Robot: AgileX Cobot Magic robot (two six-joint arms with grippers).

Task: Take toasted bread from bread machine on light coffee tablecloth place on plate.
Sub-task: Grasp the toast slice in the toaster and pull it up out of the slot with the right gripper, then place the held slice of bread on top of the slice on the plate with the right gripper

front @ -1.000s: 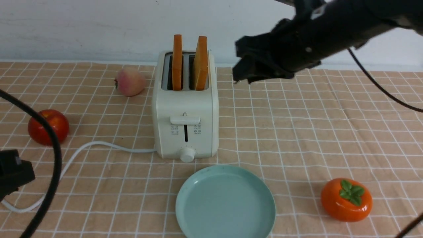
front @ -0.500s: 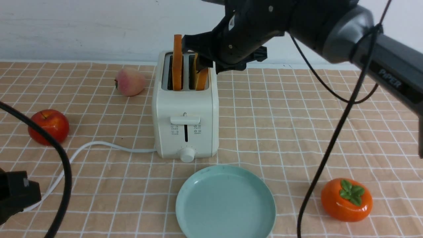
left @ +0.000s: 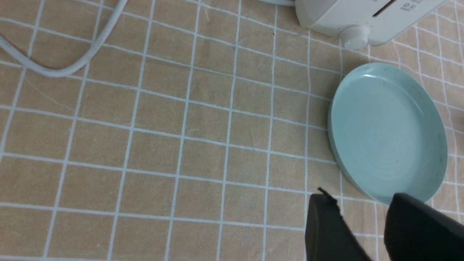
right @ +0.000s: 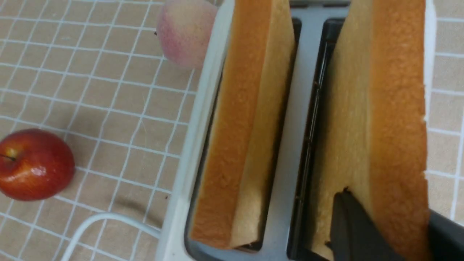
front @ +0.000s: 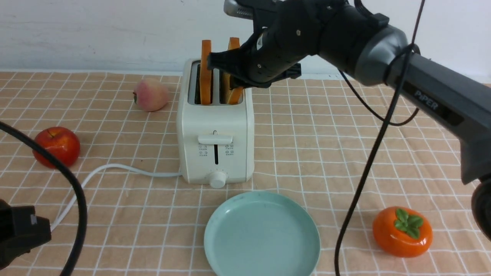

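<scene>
Below a plain white wall, the tabletop is covered by a light coffee tablecloth (front: 330, 153) gridded with thin white lines. At its middle stands a boxy cream-white bread machine (front: 215, 126) with two square, golden-tan pieces of toasted bread upright in its slots. The right end effector (right: 393, 232) pinches the right toast slice (right: 395, 90), one dark finger on each face; the left toast slice (front: 206, 73) stands free. A round pale mint-blue plate (front: 261, 235) lies bare just in front of the bread machine. Well to the left of the plate, the left end effector (left: 360, 206) hangs spread, holding nothing.
</scene>
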